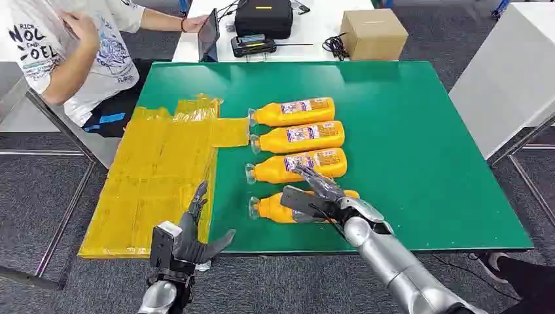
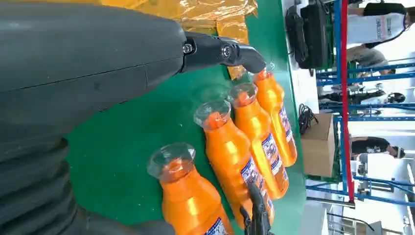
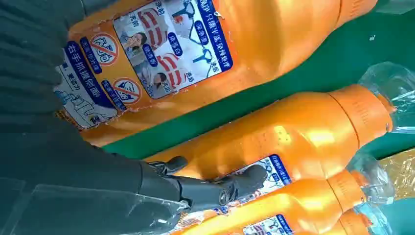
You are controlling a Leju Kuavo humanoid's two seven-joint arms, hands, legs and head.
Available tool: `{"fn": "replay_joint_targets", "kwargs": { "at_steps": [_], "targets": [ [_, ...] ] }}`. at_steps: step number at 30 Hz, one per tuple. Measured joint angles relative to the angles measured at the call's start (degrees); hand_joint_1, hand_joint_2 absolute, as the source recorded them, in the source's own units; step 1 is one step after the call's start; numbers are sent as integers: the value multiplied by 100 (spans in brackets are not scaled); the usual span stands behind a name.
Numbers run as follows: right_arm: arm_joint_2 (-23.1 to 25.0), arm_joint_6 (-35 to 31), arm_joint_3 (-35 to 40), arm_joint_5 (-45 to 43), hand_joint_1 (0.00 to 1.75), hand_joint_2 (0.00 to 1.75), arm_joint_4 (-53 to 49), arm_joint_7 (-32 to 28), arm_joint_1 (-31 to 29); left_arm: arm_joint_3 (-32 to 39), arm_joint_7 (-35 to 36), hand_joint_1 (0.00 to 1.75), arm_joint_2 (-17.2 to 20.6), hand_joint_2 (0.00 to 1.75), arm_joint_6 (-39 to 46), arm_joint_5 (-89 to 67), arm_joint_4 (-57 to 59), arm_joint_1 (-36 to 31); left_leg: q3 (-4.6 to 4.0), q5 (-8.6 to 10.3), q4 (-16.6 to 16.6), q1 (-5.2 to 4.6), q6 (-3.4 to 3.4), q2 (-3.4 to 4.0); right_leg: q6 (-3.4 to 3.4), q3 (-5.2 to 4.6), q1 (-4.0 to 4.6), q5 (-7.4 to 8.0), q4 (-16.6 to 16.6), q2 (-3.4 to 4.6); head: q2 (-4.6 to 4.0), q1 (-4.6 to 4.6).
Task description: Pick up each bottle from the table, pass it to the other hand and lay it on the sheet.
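Green table (image 1: 419,150), yellow sheet (image 1: 157,170) at left | four orange bottles (image 1: 298,139) lying in a row | right hand (image 1: 315,198) over nearest bottle (image 1: 269,208), grasp unclear | left hand (image 1: 191,237) spread, empty, at table edge

Bright, even overhead light – soft shadows on the tabletop (image 1: 425,144). Glare streaks the orange bottles (image 3: 293,137); close dark fingers (image 2: 220,51) slightly blurred.

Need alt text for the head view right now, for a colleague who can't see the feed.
The right hand reaches over the nearest of four orange bottles lying in a row on a green table. The left hand hovers open by the yellow sheet; a person sits beyond.
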Motion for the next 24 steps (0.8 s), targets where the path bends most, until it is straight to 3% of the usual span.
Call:
{"fn": "replay_joint_targets", "kwargs": {
  "at_steps": [24],
  "targets": [
    [-499,37,409,-254,0,175,-197,92,-2,96,66,0,66,175,-53,219,323,-104,2,-1,2,-4,1,-5,0,3,-5,0,-1,-2,0,0]
  ]
}}
